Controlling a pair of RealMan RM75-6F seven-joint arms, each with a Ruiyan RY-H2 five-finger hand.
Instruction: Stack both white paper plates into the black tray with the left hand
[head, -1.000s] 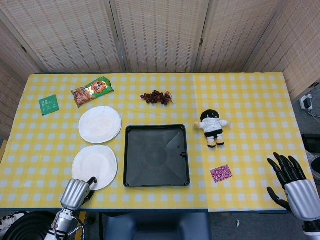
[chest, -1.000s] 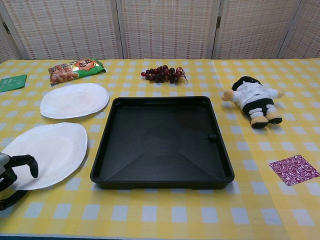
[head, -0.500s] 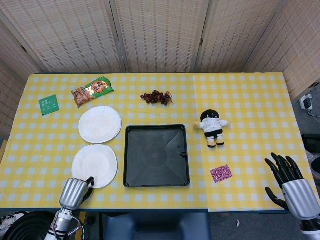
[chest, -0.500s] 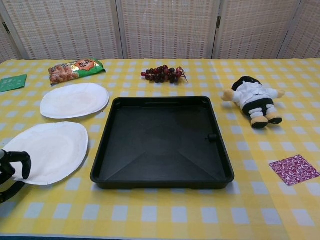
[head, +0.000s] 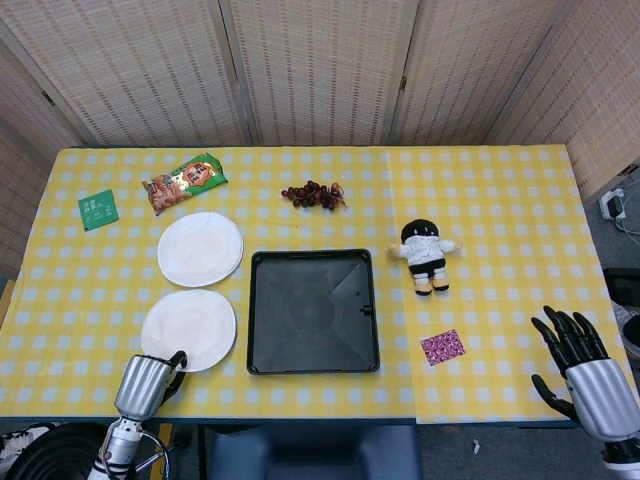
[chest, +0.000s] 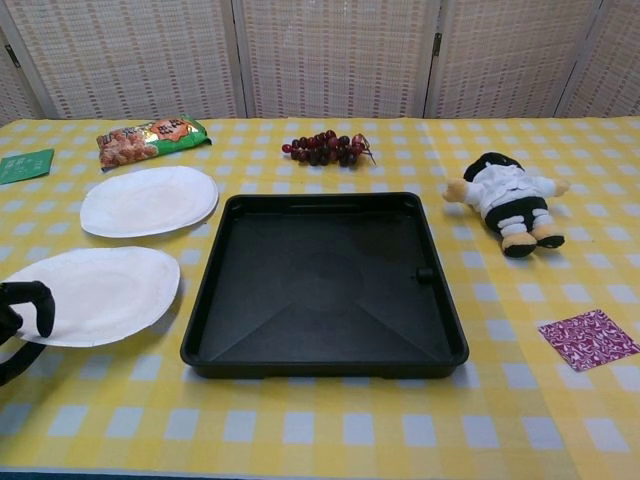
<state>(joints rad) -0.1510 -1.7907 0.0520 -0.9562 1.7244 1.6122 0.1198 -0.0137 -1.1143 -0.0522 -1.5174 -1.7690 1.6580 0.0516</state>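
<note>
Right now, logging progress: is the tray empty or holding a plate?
Empty. The tray shows only its bare black floor; one plate lies on the tablecloth left of it, and the left hand is lifting the nearer one.

A desk (head: 500, 200) covered in yellow-and-white check holds two plain white paper plates (head: 200, 248) (head: 188, 329) and a black tray (head: 313, 311). Also on it are an orange-and-green snack bag (head: 184, 182), dark red grapes (head: 313, 193) and a green card (head: 98, 209). A black-and-white doll (head: 426, 254) lies near a magenta patterned square (head: 442, 347).

Woven folding screen panels (head: 320, 70) stand behind a table with a yellow checked tablecloth (head: 480, 190); grey floor (head: 615, 235) at right.
</note>
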